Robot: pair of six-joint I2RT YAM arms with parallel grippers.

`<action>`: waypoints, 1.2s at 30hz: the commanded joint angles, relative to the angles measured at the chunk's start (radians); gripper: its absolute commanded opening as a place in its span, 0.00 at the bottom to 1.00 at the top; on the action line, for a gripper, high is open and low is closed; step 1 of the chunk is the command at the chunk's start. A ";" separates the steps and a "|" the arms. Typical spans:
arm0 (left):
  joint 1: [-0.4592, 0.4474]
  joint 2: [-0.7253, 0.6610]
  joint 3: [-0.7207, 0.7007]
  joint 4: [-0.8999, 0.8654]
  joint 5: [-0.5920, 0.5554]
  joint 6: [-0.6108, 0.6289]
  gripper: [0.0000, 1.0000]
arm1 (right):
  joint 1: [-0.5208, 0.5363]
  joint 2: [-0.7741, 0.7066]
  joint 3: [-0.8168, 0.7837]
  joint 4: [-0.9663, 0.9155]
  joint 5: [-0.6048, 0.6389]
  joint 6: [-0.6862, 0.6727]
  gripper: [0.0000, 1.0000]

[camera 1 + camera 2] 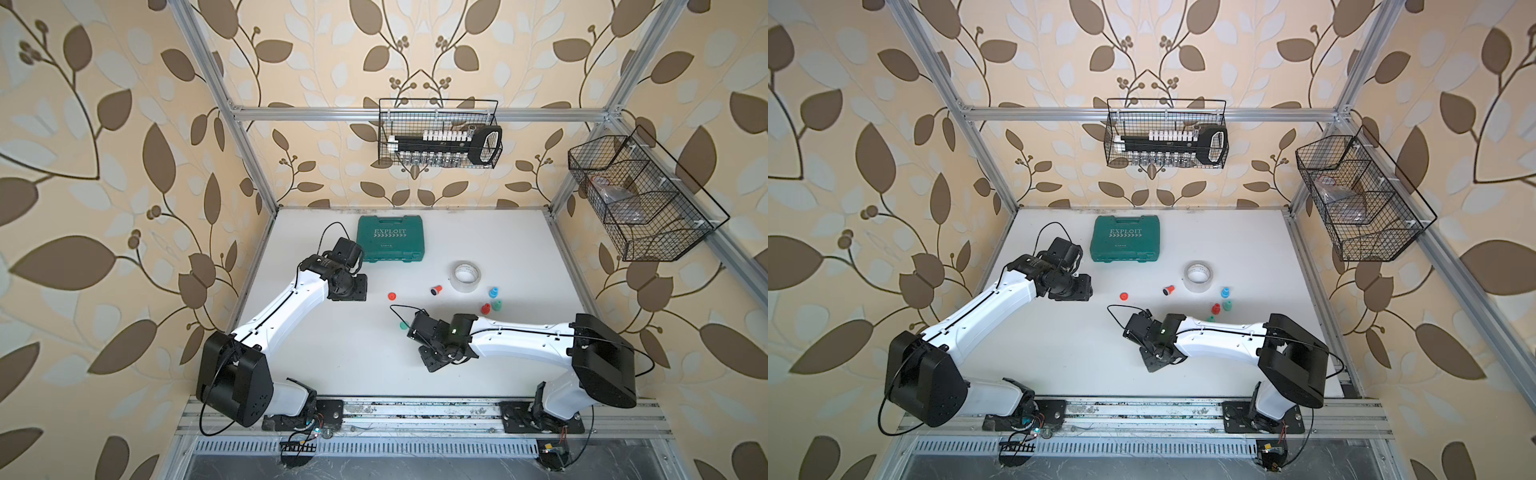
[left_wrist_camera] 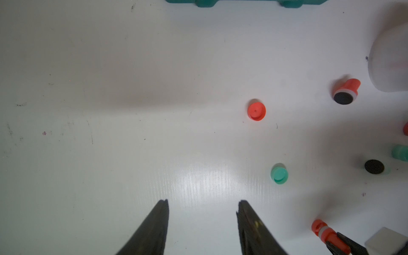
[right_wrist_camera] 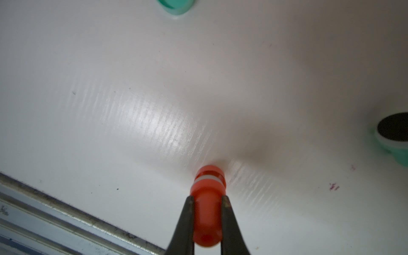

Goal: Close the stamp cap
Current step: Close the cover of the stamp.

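My right gripper [image 3: 208, 199] is shut on a red stamp [image 3: 208, 189]. Beyond the stamp's white band a red cap covers its end, which points down close to the white table [image 1: 332, 353]. The left wrist view shows this stamp [image 2: 324, 231] too. The left gripper [image 2: 203, 205] hangs open and empty over bare table. A loose red cap [image 1: 391, 296] and a loose green cap [image 1: 402, 325] lie between the arms. A second red stamp [image 1: 435, 290] lies on its side with its black pad bare. A green stamp [image 3: 395, 136] also lies uncapped beside my right arm.
A tape roll [image 1: 466, 276] sits right of centre, with a green tool case [image 1: 390, 244] at the back. Blue [image 1: 493, 292], green [image 1: 496, 306] and red [image 1: 484, 308] stamps stand upright near the right arm. Wire baskets [image 1: 440, 133] hang on the walls. A metal rail [image 3: 66, 212] borders the front edge.
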 commanded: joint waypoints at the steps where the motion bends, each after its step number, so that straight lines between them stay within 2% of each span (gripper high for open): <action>1: 0.009 -0.016 -0.004 -0.008 0.009 0.015 0.53 | 0.006 0.029 -0.016 0.005 0.005 0.007 0.00; 22: 0.008 -0.016 -0.006 -0.008 0.015 0.013 0.53 | 0.004 0.052 -0.056 -0.005 -0.010 -0.008 0.00; 36: 0.008 -0.022 -0.012 -0.009 0.015 0.014 0.53 | 0.005 0.199 -0.111 0.031 -0.103 -0.035 0.00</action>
